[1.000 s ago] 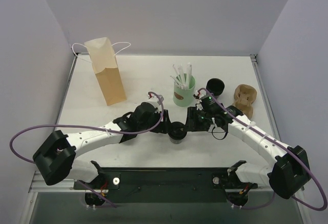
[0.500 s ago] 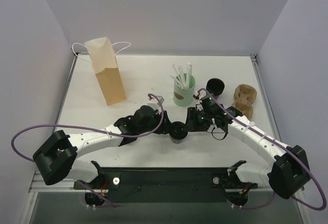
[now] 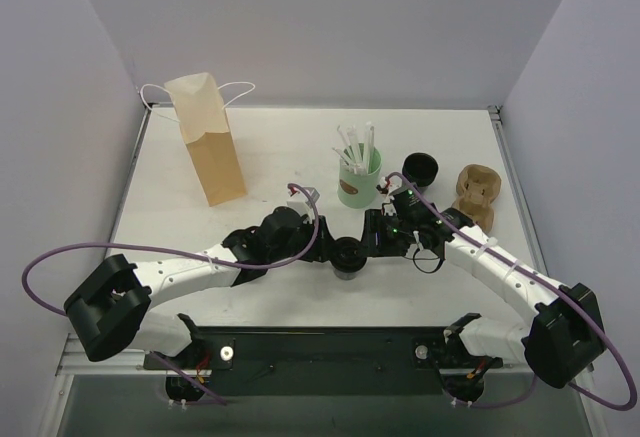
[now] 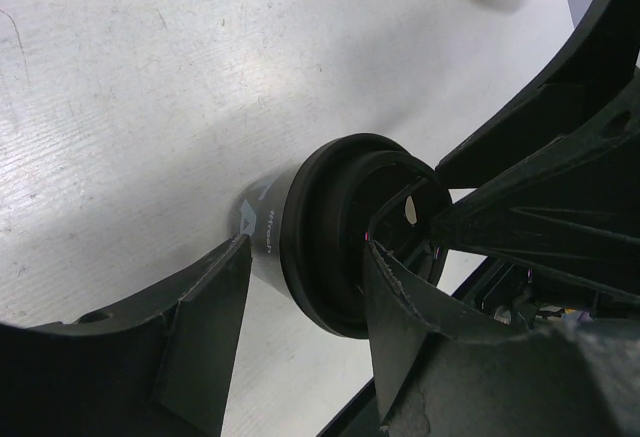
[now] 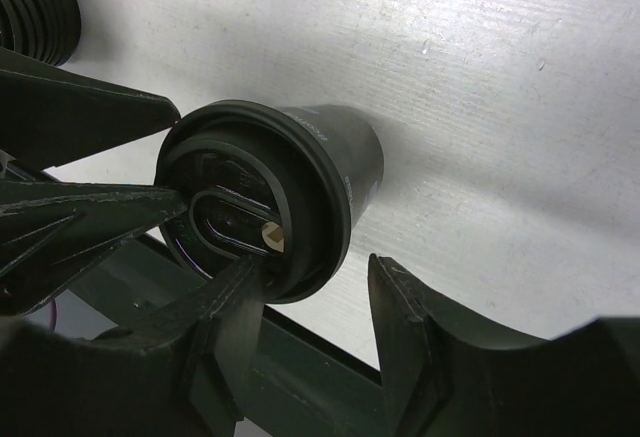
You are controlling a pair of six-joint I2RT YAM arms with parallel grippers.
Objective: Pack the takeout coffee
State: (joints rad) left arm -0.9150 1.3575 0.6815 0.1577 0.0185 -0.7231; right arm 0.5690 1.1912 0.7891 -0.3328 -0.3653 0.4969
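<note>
- The takeout coffee (image 3: 347,255) stands upright with its lid on, at the middle of the bench (image 3: 270,157) towards its near edge, between the two claws.
- The left claw (image 4: 305,257) reaches in from the left. One finger is by the cup wall and the other lies across the lid rim. I cannot tell whether they pinch.
- The right claw (image 5: 315,267) reaches in from the right and is released. One finger is at the lid rim, while the other is clear of the cup, with bare bench between.
- A paper bag (image 3: 207,142) stands far left.
- A green cup of straws (image 3: 358,182), a stack of black lids (image 3: 420,168) and a tan carrier (image 3: 476,192) sit far right.

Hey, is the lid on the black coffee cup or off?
On. The round black lid caps the coffee cup, covering its rim in both wrist views.
</note>
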